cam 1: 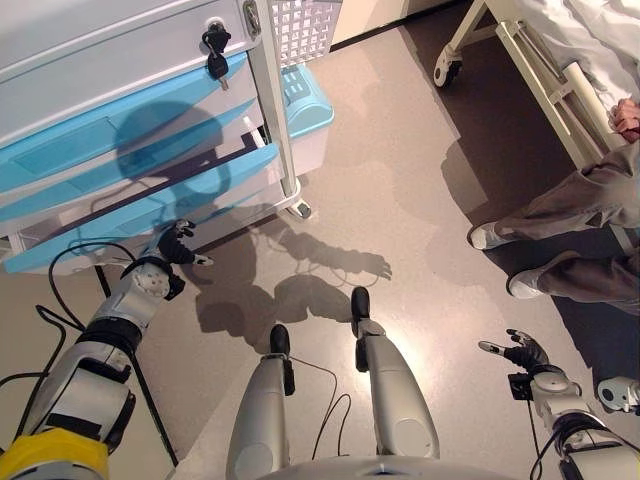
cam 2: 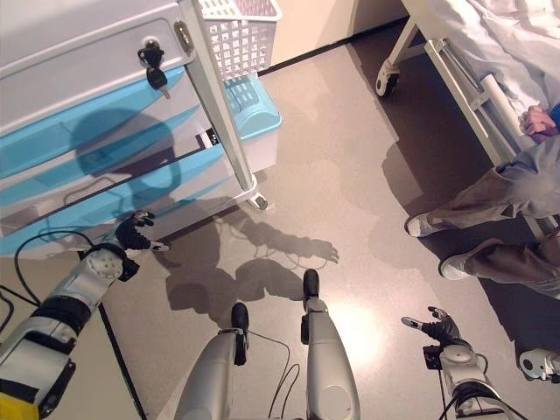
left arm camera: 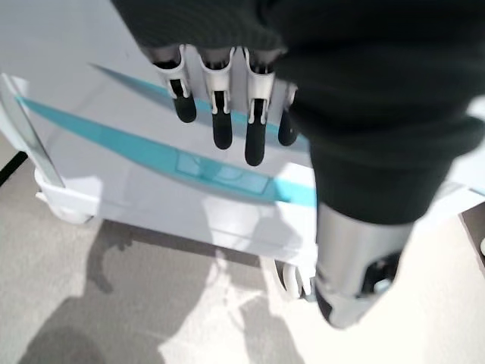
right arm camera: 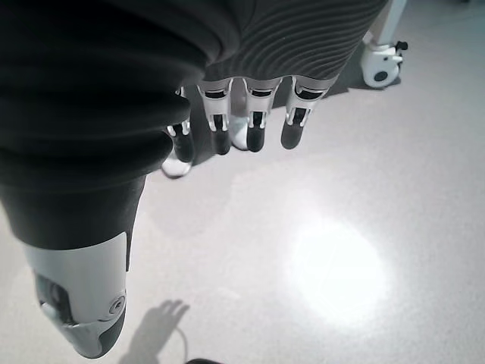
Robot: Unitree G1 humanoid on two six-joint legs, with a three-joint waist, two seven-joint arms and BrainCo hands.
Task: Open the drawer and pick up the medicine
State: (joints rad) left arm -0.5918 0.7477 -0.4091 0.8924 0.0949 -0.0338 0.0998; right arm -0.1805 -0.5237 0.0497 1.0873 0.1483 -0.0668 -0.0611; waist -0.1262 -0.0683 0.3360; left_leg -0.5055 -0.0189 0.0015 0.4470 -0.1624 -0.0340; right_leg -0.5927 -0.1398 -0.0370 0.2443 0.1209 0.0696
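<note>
A white medical cart [cam 1: 100, 80] with light blue drawer fronts stands at the upper left. Its lower drawer [cam 1: 150, 205] stands slightly ajar, a dark gap above it. Keys hang from a lock [cam 1: 216, 45] on the top drawer. My left hand [cam 1: 178, 245] is open, fingers relaxed, just in front of the lowest drawer front [left arm camera: 182, 163]. My right hand [cam 1: 522, 352] is open and empty, low at the right above the floor. No medicine shows in any view.
A white mesh basket [cam 2: 234, 31] and a blue-lidded bin [cam 1: 305, 100] stand by the cart's right side. A bed frame on castors [cam 1: 450, 65] is at the upper right. A seated person's legs and shoes [cam 1: 520, 250] are at the right.
</note>
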